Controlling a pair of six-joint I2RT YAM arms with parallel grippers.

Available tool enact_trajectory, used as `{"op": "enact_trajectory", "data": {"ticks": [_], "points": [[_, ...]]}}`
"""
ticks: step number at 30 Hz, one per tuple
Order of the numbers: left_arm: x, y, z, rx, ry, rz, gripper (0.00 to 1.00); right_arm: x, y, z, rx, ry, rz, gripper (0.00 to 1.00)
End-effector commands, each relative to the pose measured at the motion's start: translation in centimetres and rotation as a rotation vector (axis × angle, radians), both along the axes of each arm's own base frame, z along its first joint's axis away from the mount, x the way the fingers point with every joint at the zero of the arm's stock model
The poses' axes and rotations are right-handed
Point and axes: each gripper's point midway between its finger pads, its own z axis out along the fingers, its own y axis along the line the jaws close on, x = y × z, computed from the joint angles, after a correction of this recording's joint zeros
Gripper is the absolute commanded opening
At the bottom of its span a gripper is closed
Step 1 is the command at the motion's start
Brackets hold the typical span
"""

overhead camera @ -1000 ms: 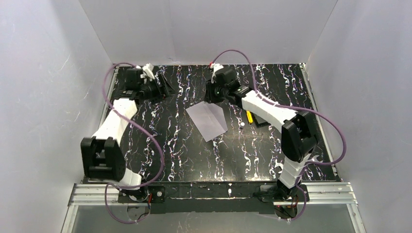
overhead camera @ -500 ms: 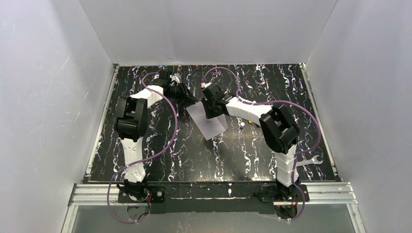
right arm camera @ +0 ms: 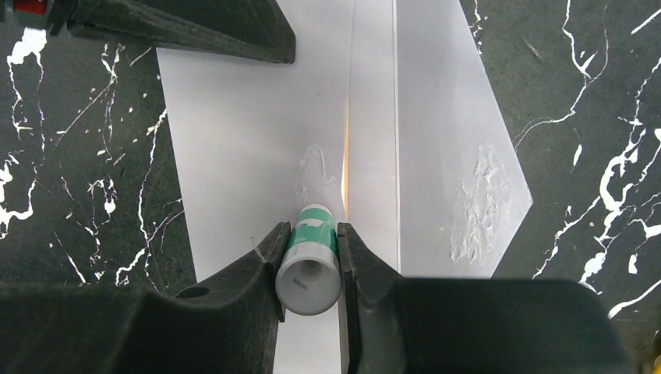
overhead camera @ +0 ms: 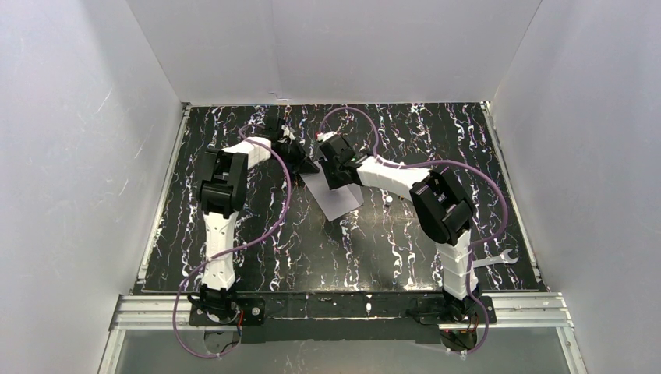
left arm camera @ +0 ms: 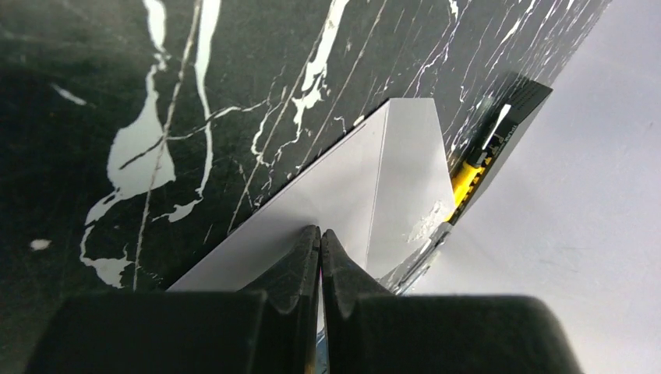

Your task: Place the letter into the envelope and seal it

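Observation:
The pale envelope [overhead camera: 337, 196] lies flat mid-table, its pointed flap [right arm camera: 460, 156] open and smeared with glue. A thin orange-tan line [right arm camera: 344, 164] at the envelope's mouth is the letter's edge; the rest of the letter is hidden inside. My right gripper [right arm camera: 312, 227] is shut on a white and green glue stick [right arm camera: 310, 265], whose tip touches the envelope [right arm camera: 249, 140] beside the mouth. My left gripper [left arm camera: 320, 231] is shut, its tips resting on the envelope [left arm camera: 327, 195] near its far corner. Those left fingers [right arm camera: 195, 31] also show in the right wrist view.
A small black box with a yellow part [left arm camera: 499, 144] lies just past the envelope's flap [left arm camera: 409, 175]. A silver wrench [overhead camera: 493, 259] lies at the table's right, near the right arm's base. White walls close in the table on three sides.
My left arm has swung from the back left corner over to the envelope, and its jaws have shut. My right gripper has come down over the envelope, still holding the glue stick.

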Motion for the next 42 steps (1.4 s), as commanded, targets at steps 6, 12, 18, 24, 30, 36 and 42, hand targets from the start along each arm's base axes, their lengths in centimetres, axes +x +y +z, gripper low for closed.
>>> {"op": "enact_trajectory", "data": {"ticks": [6,12,18,24,30,36,42], "points": [[-3.1,1.8,-3.6,0.218,0.176,-0.050,0.00,1.1,0.0,-0.8,-0.003,-0.125,0.041,0.01],[-3.8,1.9,-4.1,0.244,0.190,-0.081,0.00,2.9,0.7,-0.9,0.005,-0.207,0.022,0.01],[-3.5,1.8,-4.0,0.249,0.188,-0.081,0.00,4.9,2.4,-0.3,0.051,-0.282,0.033,0.01],[-2.9,2.1,-4.1,0.276,0.176,-0.075,0.00,5.0,3.5,-0.5,0.080,-0.276,0.057,0.01],[-2.4,2.6,-4.3,0.313,0.179,-0.039,0.00,4.5,2.9,-1.2,0.032,-0.231,0.058,0.01],[-0.7,3.9,-4.3,0.396,0.208,0.135,0.00,0.3,-0.2,-2.0,-0.041,-0.091,0.061,0.01],[-0.3,4.0,-5.0,0.405,0.254,0.224,0.00,-2.4,-1.3,-2.3,-0.071,-0.018,0.118,0.01]]}}
